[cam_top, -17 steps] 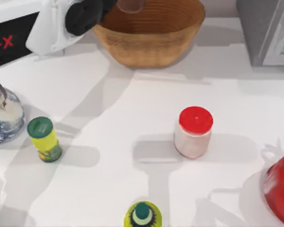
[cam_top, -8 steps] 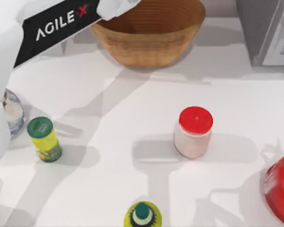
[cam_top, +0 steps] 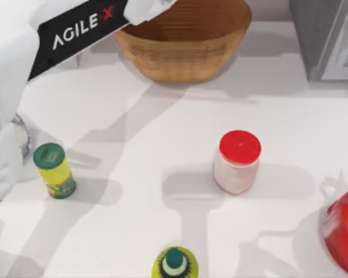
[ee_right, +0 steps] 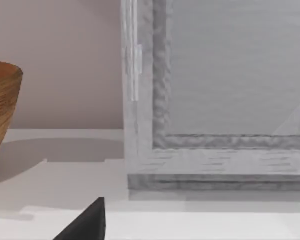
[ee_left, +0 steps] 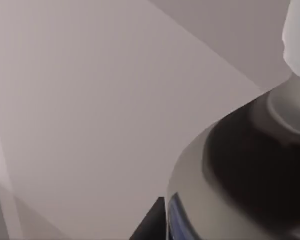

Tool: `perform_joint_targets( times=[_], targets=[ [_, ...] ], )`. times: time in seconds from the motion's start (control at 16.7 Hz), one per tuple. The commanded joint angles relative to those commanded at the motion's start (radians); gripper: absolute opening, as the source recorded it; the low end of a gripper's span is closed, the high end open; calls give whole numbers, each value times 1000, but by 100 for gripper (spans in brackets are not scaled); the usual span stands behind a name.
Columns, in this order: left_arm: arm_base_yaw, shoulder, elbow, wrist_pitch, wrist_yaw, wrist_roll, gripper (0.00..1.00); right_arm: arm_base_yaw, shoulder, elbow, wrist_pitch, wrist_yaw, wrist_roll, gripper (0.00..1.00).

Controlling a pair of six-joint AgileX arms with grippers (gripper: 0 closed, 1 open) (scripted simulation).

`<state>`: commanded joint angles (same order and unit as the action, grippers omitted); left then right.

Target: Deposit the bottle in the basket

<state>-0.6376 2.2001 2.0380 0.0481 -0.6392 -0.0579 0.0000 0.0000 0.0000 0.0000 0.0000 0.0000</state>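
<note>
The left arm (cam_top: 75, 32) is stretched across the table's (cam_top: 162, 145) far left corner, its wrist end reaching over the basket's (cam_top: 185, 55) left rim. The basket is set at the table's far edge, near the middle.

In the left wrist view the bottle (ee_left: 250, 170) is seen from very close: dark liquid in a rounded shoulder, a pale neck and a white cap, with a blue edge lower down. A dark fingertip (ee_left: 150, 225) lies just beside the bottle's side. Whether the left pincer is clamped on the bottle cannot be told, as the fingers are hidden apart from that tip. The bottle's place relative to the basket cannot be made out either, since a plain pale background lies behind it.

In the right wrist view, one dark fingertip (ee_right: 87, 222) of the right gripper is seen low down, above the table, with the basket off to one side and a grey framed box (ee_right: 215, 100) ahead; its opening cannot be judged.

On the table, a white jar (cam_top: 238, 162) with a red lid is placed right of centre. A yellow-green bottle (cam_top: 54, 171) is stood near the left edge. A green-topped bottle (cam_top: 174, 263) is at the near edge, and a red vessel (cam_top: 342, 231) at the near right corner.
</note>
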Motion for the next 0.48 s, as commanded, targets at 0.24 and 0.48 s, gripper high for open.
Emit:
perform_joint_targets(
  times=[0.24, 0.48],
  targets=[
    [18, 60, 37, 21, 16, 1, 0, 0, 0, 0, 0, 0, 0, 100],
    [32, 121, 74, 42, 35, 2, 0, 0, 0, 0, 0, 0, 0, 100]
  ],
)
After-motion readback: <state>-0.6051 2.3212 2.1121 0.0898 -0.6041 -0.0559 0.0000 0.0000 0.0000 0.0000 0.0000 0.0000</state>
